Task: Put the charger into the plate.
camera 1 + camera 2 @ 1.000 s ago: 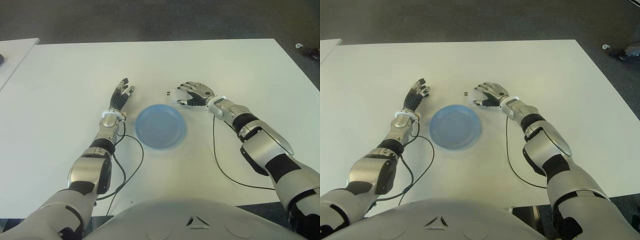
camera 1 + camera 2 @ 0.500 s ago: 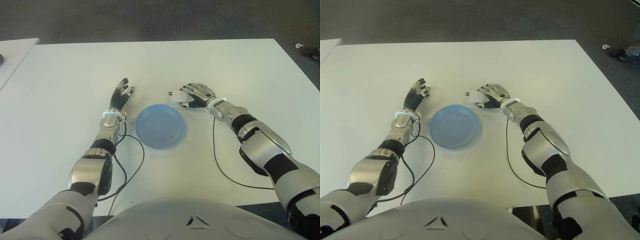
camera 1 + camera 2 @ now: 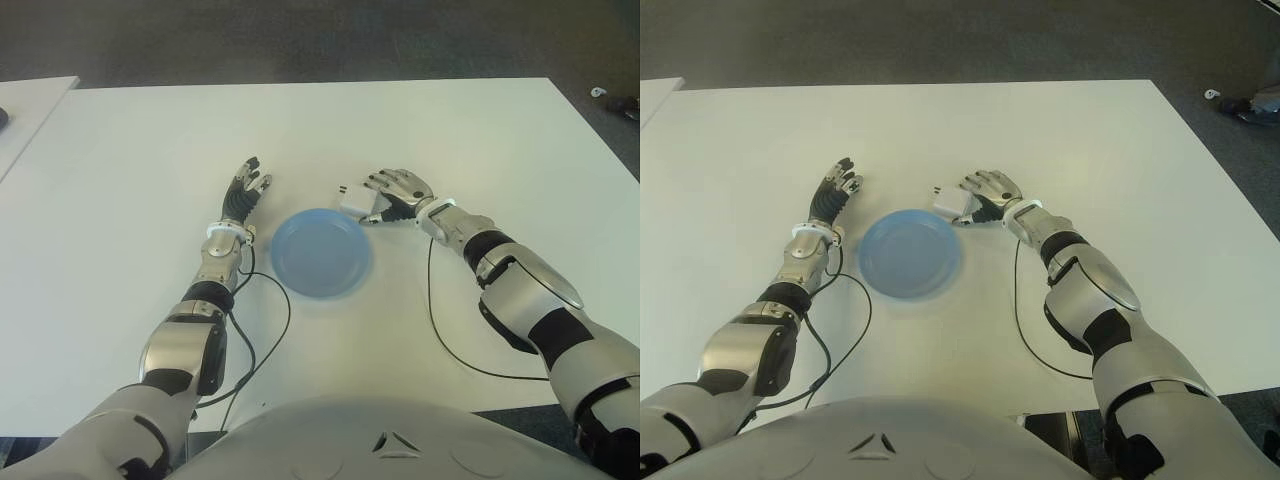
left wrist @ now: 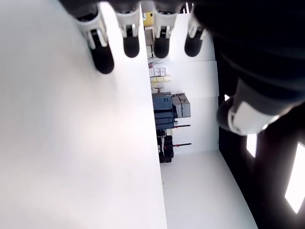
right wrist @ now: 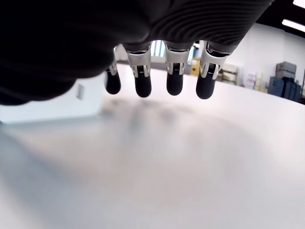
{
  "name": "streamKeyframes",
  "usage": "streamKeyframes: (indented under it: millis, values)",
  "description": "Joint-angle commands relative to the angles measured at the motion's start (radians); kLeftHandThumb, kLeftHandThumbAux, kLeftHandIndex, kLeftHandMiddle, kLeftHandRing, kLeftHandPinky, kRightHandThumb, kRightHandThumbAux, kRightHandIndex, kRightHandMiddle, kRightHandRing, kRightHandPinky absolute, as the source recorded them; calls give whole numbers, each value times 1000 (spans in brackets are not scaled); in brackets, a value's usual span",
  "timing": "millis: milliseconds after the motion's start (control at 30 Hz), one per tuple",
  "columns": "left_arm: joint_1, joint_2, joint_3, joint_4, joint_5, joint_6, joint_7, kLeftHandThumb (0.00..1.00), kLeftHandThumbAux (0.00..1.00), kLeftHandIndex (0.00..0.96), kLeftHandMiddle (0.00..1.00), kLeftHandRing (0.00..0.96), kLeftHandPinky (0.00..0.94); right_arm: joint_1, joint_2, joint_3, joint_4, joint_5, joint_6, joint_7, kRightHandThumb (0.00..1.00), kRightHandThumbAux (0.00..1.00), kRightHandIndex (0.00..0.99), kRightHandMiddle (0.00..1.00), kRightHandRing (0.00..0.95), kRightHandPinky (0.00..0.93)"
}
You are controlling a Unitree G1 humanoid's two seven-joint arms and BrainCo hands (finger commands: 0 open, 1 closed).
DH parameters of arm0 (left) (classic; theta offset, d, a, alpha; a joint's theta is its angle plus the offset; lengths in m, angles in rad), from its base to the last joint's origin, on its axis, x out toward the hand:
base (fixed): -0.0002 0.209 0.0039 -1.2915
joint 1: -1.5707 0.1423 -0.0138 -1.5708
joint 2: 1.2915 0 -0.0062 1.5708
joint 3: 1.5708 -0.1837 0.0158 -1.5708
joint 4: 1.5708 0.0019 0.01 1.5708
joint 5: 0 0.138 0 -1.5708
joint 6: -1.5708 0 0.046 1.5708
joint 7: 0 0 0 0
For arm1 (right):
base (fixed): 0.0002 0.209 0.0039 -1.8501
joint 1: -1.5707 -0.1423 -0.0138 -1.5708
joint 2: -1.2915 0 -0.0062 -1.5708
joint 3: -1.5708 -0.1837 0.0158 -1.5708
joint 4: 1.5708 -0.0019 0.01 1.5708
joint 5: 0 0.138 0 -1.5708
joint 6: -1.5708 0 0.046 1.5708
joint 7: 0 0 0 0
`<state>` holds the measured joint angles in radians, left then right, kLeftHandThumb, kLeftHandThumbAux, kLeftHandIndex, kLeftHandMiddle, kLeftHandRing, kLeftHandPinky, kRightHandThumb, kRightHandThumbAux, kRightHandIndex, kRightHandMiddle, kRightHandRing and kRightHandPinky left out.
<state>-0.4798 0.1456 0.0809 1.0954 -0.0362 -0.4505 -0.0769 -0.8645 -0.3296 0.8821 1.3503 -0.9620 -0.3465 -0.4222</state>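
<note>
The white charger (image 3: 354,199) sits on the white table (image 3: 450,130) just off the far right rim of the blue plate (image 3: 321,252), not yet inside it, with its prongs pointing away toward the robot's left. The right hand (image 3: 398,190) is immediately beside it on the right, thumb side close against the block; from the head views it is hard to tell whether any finger still touches it, and the right wrist view shows the four fingers (image 5: 174,81) extended and apart, closed on nothing. The left hand (image 3: 244,190) is held on its side near the plate's far left side, fingers straight and relaxed, holding nothing. Dark cables (image 3: 262,340) trail from both forearms across the tabletop.
</note>
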Motion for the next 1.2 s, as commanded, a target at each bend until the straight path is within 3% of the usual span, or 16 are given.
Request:
streamKeyframes:
  millis: [33,667,1200]
  values:
    - [65,-42,-9,12,-3,61,-44,87,611,0,0,0,36,43,-16,48,26,-58,10,10,382,109,0,0,0,0]
    - [93,-48,-5,-49,-13,72,-53,22,614,0,13,13,53,74,-43,89,34,-62,11,3,278,110,0,0,0,0]
    - [85,-49,2,-40,-14,59,-67,0,592,26,54,50,79,78,-39,68,31,-37,7,8,220,126,0,0,0,0]
